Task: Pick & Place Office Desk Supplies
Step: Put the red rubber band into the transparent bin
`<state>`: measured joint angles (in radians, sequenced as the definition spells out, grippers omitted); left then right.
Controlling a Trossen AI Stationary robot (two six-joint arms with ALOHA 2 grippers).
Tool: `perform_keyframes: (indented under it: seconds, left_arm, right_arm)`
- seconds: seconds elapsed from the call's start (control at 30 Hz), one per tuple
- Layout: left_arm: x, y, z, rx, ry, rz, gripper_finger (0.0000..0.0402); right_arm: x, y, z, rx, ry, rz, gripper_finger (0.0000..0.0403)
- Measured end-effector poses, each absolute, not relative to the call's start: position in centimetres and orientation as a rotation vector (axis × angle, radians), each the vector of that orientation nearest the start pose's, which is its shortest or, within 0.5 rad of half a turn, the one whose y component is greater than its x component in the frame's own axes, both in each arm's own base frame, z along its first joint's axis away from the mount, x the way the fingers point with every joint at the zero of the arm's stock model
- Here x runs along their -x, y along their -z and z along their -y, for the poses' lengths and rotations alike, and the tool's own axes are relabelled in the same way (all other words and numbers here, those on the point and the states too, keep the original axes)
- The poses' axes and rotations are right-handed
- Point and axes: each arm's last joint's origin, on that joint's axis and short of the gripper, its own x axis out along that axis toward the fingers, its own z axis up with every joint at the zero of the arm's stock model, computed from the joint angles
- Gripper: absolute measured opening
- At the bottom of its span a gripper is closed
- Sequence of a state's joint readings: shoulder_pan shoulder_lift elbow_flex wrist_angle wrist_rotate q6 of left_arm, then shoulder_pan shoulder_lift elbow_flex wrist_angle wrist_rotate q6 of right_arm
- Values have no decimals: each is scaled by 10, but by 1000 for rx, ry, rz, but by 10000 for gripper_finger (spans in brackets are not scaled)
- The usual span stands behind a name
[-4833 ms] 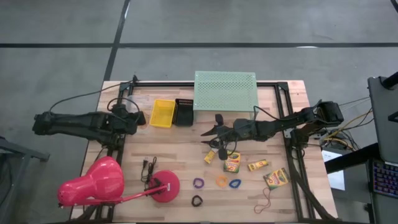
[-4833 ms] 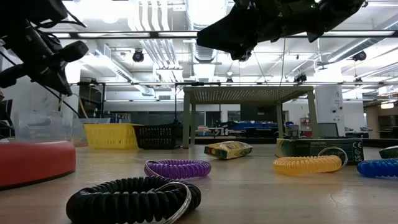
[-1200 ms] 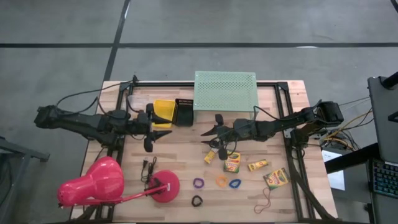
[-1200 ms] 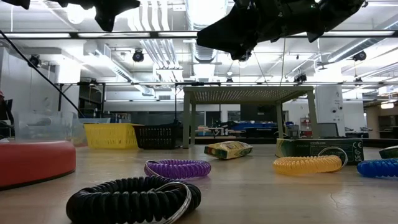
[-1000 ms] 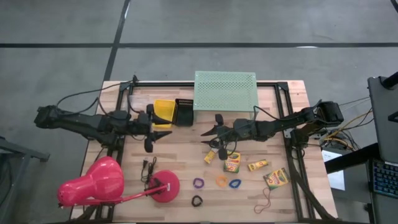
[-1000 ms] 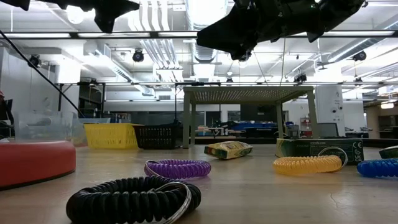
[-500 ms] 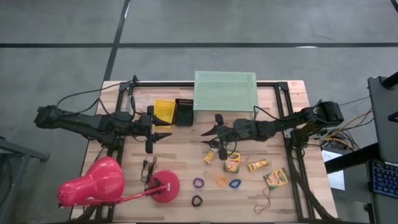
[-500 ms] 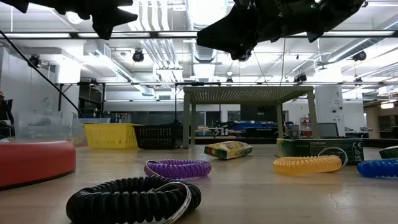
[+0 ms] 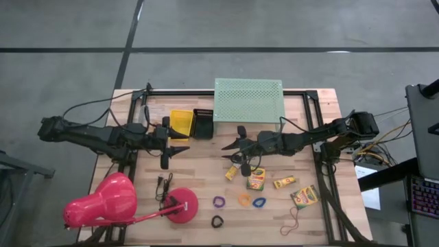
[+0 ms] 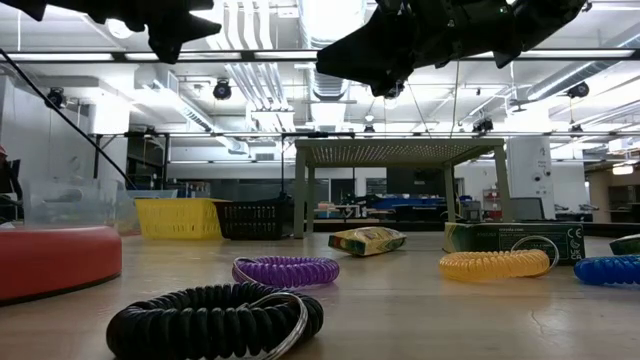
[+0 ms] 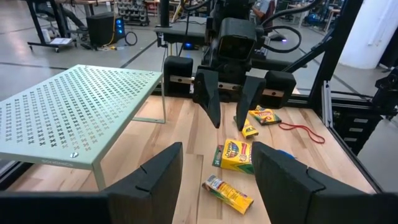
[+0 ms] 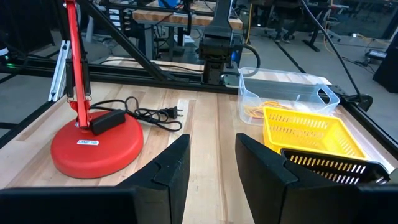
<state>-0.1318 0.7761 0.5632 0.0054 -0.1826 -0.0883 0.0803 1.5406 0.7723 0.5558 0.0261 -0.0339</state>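
Observation:
Several yellow-and-green crayon boxes [image 9: 256, 178] [image 9: 304, 196] lie flat on the wooden table at the near right. Before them lie a purple ring loop [image 9: 219, 202], an orange one [image 9: 244, 200], a blue one [image 9: 259, 202] and a black one [image 9: 217, 221]. A thin rubber band [image 9: 293, 223] lies near the front edge. My right gripper [image 9: 233, 147] hangs open above the table, just beyond the crayon boxes. My left gripper [image 9: 175, 145] hangs open at the left, near the yellow basket [image 9: 180, 125]. The two grippers face each other, and nothing is between the fingers of either.
A mint-green perforated shelf [image 9: 248, 100] stands at the far middle, with a black basket [image 9: 202, 123] beside the yellow one. A clear tub [image 12: 286, 93] holding rubber bands sits at the far left. A pink desk lamp [image 9: 110, 202] with a red base [image 9: 182, 204] and cord fills the near left.

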Motion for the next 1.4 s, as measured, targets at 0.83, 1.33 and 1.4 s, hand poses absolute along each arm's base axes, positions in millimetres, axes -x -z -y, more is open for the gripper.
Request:
perform_keyframes:
  seconds: [0.83, 1.33, 1.4]
  left_arm:
    - [-174, -265, 18, 30, -63, -312, 196]
    - [-174, -264, 18, 33, -65, -325, 196]
    - [-174, -263, 18, 31, -65, -333, 196]
  right_arm:
    - [-295, -253, -24, -27, -52, -240, 123]
    - [-230, -293, -60, -62, -213, -298, 123]
    - [-221, -297, -68, -101, -250, -300, 123]
